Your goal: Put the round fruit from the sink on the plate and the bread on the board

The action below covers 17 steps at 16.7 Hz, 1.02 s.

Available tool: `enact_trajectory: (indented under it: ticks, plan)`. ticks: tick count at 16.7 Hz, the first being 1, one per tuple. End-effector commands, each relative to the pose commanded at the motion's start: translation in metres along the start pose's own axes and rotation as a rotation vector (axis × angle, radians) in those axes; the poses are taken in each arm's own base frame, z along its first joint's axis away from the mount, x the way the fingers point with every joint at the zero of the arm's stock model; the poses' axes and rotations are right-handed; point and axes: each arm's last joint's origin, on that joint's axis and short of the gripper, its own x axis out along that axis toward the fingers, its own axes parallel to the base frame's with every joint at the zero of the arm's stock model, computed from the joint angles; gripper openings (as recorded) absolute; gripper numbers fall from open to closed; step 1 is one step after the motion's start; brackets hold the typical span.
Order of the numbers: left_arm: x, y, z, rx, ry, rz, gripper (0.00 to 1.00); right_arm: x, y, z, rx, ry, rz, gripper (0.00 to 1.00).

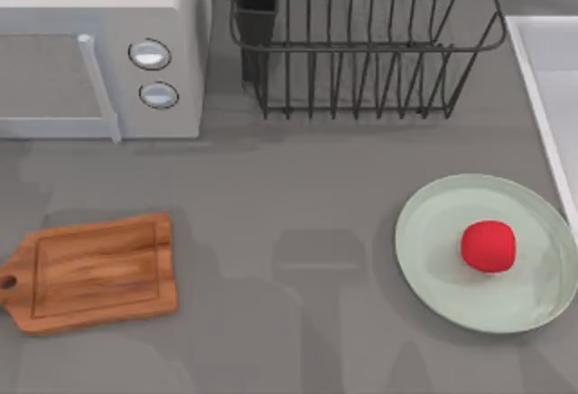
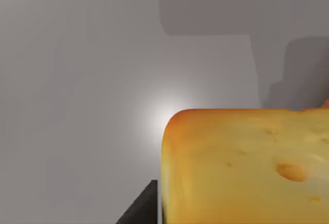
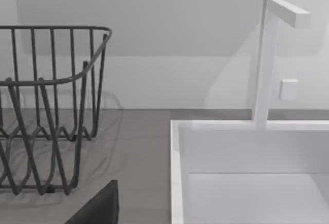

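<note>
The left wrist view shows the bread close up, golden with small holes, a dark tool part at its edge; whether that tool grips it cannot be told, nor which way the loaf's long axis runs. The right wrist view shows a dark tool part before the sink, state unclear. Left of the sink, the round fruit rests on the plate. Far left of the plate, the board lies bare on the counter, long axis left-right, handle pointing left.
</note>
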Motion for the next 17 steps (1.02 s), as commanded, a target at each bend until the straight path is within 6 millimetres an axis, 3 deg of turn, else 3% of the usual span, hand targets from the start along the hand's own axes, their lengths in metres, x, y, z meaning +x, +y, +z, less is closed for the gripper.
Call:
enact_trajectory:
  ticks: [7,17]
  plan:
    - [0.008,-0.024,0.013,-0.277,0.032,0.002,0.0,0.0,0.0,0.0,0.0,0.0,0.0,1.0]
    - [0.033,-0.103,0.013,-1.186,0.083,0.071,0.0,0.0,0.0,0.0,0.0,0.0,0.0,1.0]
